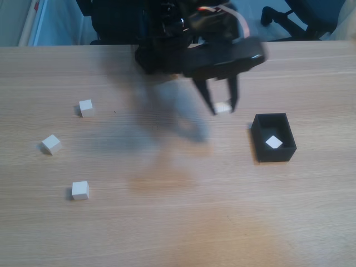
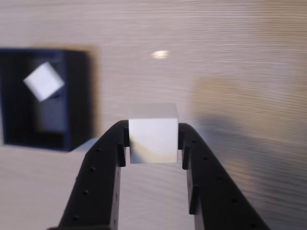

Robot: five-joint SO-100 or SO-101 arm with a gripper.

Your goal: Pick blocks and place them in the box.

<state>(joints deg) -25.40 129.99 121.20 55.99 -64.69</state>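
Observation:
My black gripper (image 1: 223, 109) hangs above the table, shut on a white block (image 1: 223, 107), a little left of the black box (image 1: 285, 149) in the fixed view. In the wrist view the held block (image 2: 152, 133) sits squarely between the two fingertips of the gripper (image 2: 153, 143), and the box (image 2: 79, 100) lies at the left. One white block (image 1: 273, 142) (image 2: 43, 81) lies inside the box. Three more white blocks (image 1: 85, 107) (image 1: 52, 144) (image 1: 80, 190) rest on the table at the left of the fixed view.
The wooden table (image 1: 183, 217) has open surface across its middle and front. A black office chair base (image 1: 289, 16) stands beyond the table's far edge at the upper right. The arm's body (image 1: 167, 33) looms over the back centre, blurred.

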